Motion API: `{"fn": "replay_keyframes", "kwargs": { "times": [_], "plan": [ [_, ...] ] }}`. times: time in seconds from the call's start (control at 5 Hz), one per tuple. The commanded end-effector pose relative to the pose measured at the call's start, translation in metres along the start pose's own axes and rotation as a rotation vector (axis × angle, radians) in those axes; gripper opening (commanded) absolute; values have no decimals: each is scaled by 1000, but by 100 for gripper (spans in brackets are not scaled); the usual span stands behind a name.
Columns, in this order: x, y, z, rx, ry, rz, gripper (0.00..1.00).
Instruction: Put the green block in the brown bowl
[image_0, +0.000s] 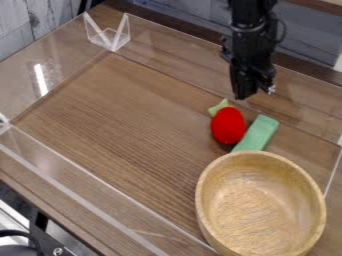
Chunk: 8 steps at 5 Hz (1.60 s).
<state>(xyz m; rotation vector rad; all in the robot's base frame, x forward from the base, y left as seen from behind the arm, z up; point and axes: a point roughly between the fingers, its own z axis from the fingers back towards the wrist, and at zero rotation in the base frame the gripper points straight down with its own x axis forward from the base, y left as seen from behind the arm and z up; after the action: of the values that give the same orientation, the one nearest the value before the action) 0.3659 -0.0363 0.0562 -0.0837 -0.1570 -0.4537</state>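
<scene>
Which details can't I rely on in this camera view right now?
- End effector: small and dark; its fingertips blur together.
- Green block: its left edge is partly hidden behind the red toy.
- Black coiled item: cut off by the left edge, lower corner.

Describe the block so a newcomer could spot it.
Find the big round wooden bowl at the bottom right. Just above it in the picture lies a flat, elongated slab, the block. It is pale green, unlike the rounded red toy beside it.
</scene>
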Motion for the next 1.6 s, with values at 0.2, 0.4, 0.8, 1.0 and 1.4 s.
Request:
{"fn": "replay_keyframes", "kwargs": {
  "times": [0.2,0.4,0.8,1.0,1.4],
  "plan": [
    [10,-37,26,4,-79,30,0],
    [5,-56,20,-10,-79,53,0],
    [-5,-82,17,-57,-90,66,100],
    [-2,-70,19,-66,-92,62,0],
    [12,-57,22,-104,-82,5,100]
  ]
}}
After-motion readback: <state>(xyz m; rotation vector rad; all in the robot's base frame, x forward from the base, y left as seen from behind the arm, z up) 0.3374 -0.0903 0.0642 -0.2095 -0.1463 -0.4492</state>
